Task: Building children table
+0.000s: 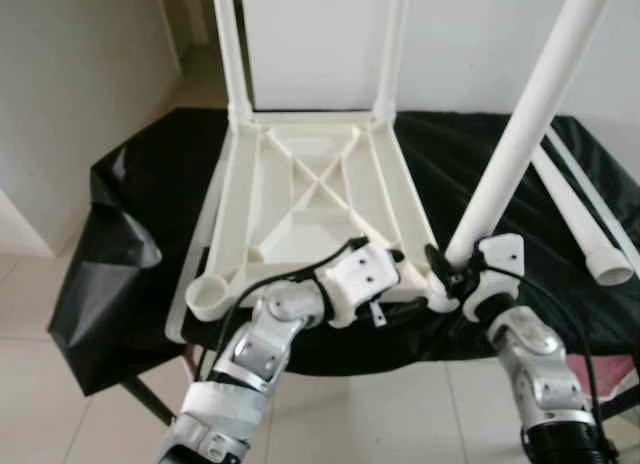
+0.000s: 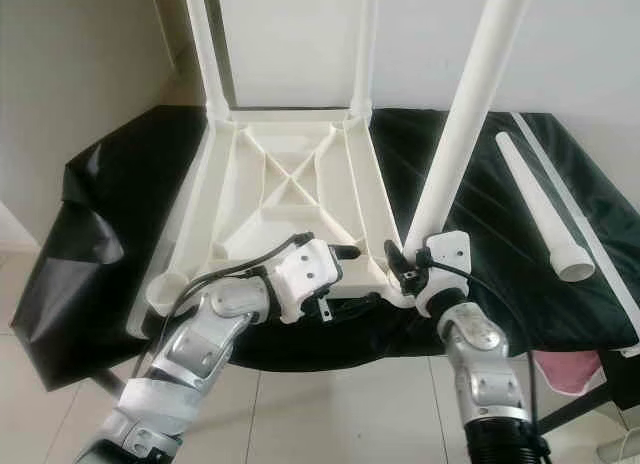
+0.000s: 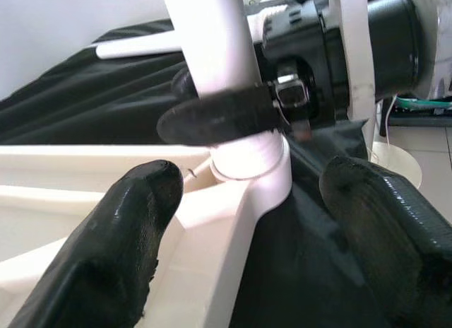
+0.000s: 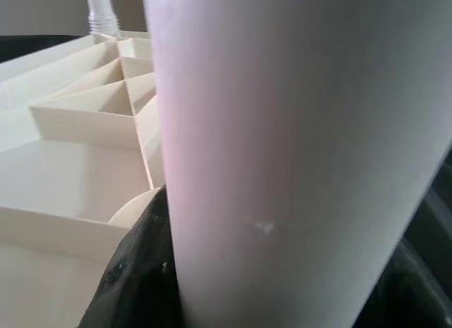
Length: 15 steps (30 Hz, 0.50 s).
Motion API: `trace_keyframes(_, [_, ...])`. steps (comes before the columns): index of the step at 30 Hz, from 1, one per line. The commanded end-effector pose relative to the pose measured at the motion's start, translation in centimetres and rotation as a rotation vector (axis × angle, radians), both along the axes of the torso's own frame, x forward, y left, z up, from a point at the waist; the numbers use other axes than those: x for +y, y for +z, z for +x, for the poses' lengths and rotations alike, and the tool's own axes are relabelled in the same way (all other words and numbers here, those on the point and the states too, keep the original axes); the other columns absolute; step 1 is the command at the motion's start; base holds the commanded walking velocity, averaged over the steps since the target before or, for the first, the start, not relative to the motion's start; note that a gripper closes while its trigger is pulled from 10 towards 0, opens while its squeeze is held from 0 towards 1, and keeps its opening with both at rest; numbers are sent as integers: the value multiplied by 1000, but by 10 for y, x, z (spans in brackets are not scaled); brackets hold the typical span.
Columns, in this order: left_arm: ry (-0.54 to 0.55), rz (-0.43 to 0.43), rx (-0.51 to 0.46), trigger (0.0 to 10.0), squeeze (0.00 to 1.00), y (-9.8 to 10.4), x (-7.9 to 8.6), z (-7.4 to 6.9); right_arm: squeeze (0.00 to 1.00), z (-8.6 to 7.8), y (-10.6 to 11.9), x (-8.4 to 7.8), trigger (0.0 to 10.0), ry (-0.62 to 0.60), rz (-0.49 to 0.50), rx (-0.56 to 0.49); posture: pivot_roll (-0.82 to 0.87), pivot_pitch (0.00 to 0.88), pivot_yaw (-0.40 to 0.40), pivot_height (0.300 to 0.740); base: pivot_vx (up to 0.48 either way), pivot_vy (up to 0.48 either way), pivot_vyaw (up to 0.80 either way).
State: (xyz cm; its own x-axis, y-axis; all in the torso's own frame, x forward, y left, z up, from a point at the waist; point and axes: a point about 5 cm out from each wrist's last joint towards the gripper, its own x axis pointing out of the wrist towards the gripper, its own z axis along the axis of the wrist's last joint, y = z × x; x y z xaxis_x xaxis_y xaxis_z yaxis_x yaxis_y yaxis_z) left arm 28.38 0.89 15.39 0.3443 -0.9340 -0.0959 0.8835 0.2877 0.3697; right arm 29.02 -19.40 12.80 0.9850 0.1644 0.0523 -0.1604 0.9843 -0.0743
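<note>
The white plastic tabletop [image 1: 300, 199] lies upside down on a black cloth. Two white legs [image 1: 228, 44] stand in its far corners. At the near right corner socket [image 3: 247, 158], my right gripper [image 1: 450, 264] is shut on a third white leg [image 1: 520, 134], which leans up and to the right. Its black finger wraps the leg's base just above the socket. My left gripper [image 1: 405, 284] is open at the same corner, with its fingers [image 3: 106, 250] on either side of the tabletop's rim. The near left socket [image 1: 207, 296] holds nothing.
A loose white leg [image 1: 585, 219] lies on the cloth at the right, beside a thinner white rod. The black cloth [image 1: 130, 244] hangs over the table's left and front edges. Light tiled floor lies below, and a white wall stands behind.
</note>
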Motion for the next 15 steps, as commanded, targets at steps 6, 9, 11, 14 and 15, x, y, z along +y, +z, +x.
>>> trace_keyframes(6, [180, -31, -73, 10000, 0, 1, 6, 10, 0, -8, -18, -8, 10000, -255, 46, 87, -103, 0, 2, 740, 0, 0, 0])
trace_keyframes(9, [184, -24, -106, 10000, 0, 0, 8, 9, 0, -15, -26, 8, 10000, -358, 107, 112, -92, 0, -11, 740, 0, 0, 0])
trace_keyframes(11, [189, -27, -108, 10000, 0, 0, 8, 10, 0, -16, -29, 11, 10000, -401, 130, 121, -88, 0, -14, 740, 0, 0, 0])
trace_keyframes(14, [205, -30, -107, 10000, 0, 0, 10, 12, 0, -18, -32, 21, 10000, -464, 161, 138, -88, 0, -17, 740, 0, 0, 0])
trace_keyframes(15, [211, -31, -106, 10000, 0, 0, 11, 12, 0, -17, -32, 29, 10000, -453, 179, 142, -86, 0, -20, 740, 0, 0, 0])
